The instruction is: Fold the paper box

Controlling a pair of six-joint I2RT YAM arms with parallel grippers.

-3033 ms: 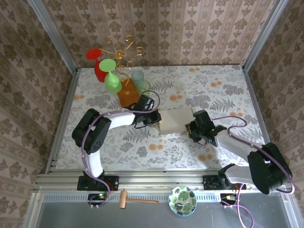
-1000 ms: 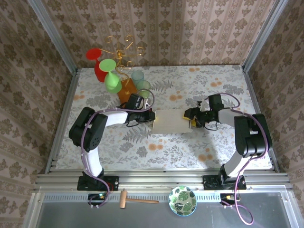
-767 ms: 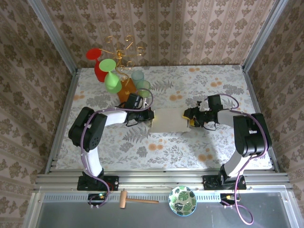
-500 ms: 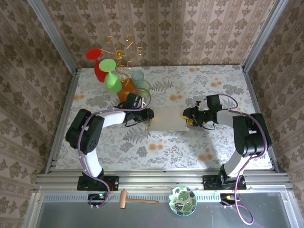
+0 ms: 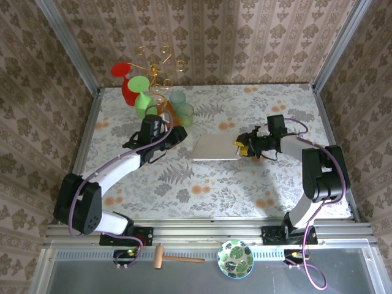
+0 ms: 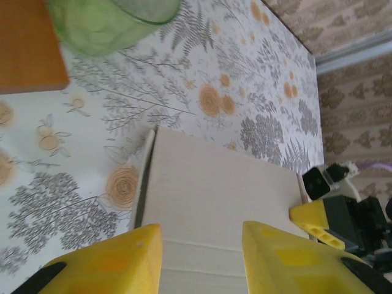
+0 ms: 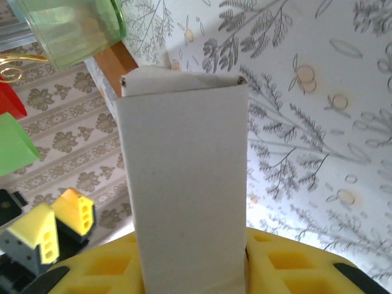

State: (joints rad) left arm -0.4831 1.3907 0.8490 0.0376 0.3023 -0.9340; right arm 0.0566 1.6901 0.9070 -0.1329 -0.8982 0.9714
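Between the fingers of the right gripper (image 5: 244,147), still partly open, sits one end of the paper box (image 5: 215,147), a flat cream sleeve on the floral table (image 5: 202,190), while the left gripper (image 6: 199,231) gapes wide just off its other end, so nearly all the folding looks undone.

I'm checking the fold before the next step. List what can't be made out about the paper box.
Top view: the right gripper covers the right end of the paper box; creases too small to tell.
Left wrist: the left gripper's fingers and the bottom edge cut off its near side.
Right wrist: its near end runs off the bottom edge.
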